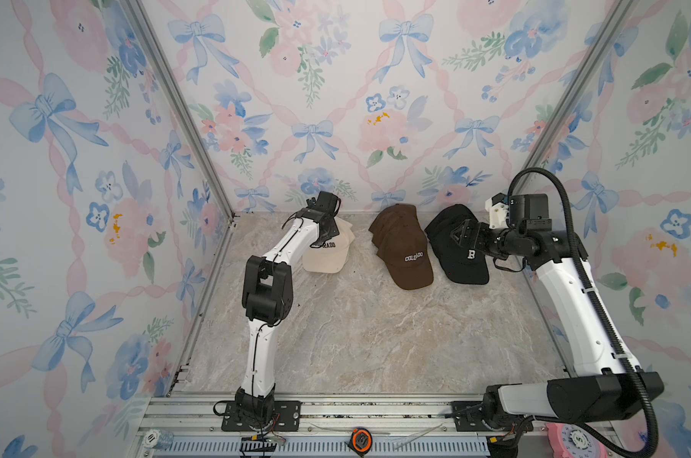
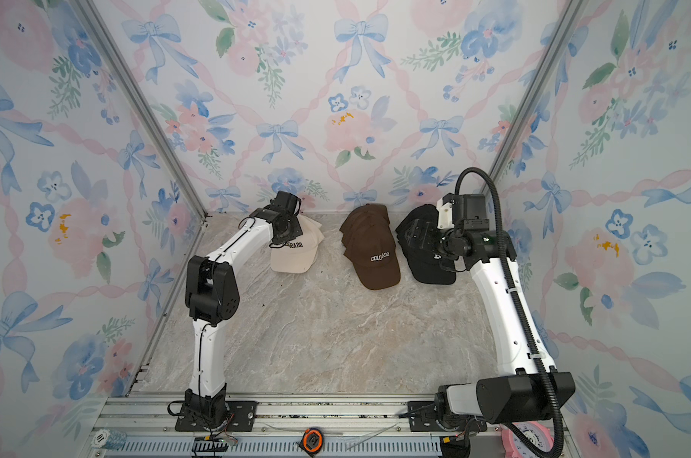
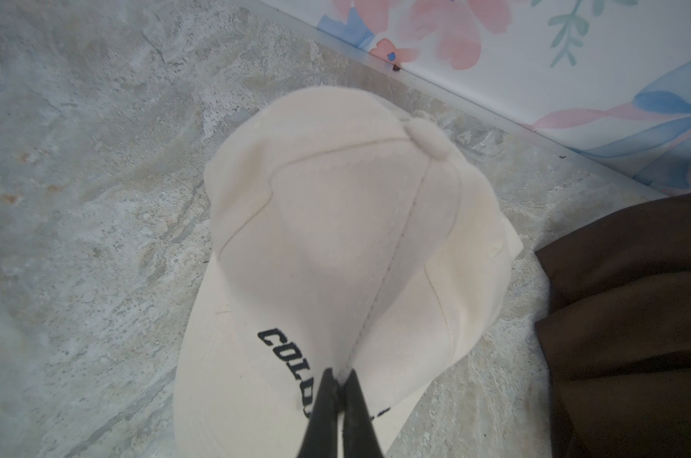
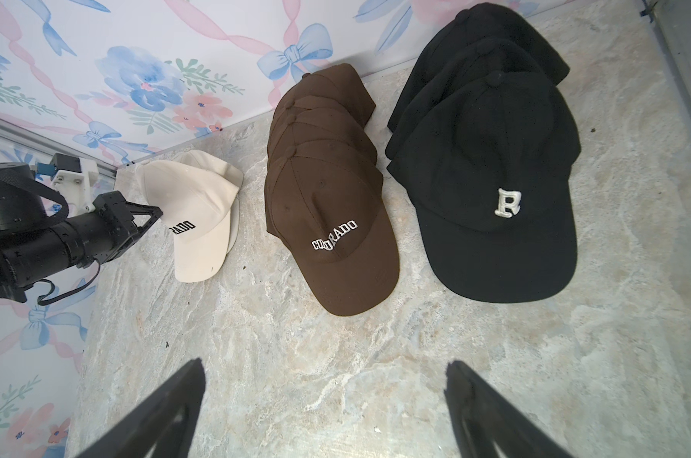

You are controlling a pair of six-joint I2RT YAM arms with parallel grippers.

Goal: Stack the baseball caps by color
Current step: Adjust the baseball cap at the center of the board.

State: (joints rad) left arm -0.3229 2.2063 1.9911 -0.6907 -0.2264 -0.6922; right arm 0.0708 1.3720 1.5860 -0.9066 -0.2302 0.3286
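The baseball caps lie in three piles along the back wall. On the left, a cream cap (image 1: 330,253) (image 2: 296,255) (image 4: 195,214) sits on top of another cream one. My left gripper (image 3: 340,382) (image 1: 323,238) is shut on the top cream cap (image 3: 335,222), pinching its front fabric at the seam by the dark "COLORADO". Several brown caps (image 1: 405,253) (image 2: 371,253) (image 4: 328,206) overlap in the middle. The black caps (image 1: 464,261) (image 4: 490,178) with a white "R" lie on the right. My right gripper (image 4: 326,364) (image 1: 454,234) hangs open over them, holding nothing.
The marble tabletop (image 1: 375,337) is boxed in by floral walls at the back and both sides. An aluminium rail (image 1: 375,412) runs along the front and carries both arm bases, an orange tape measure (image 1: 361,439) and a pink object (image 1: 573,440).
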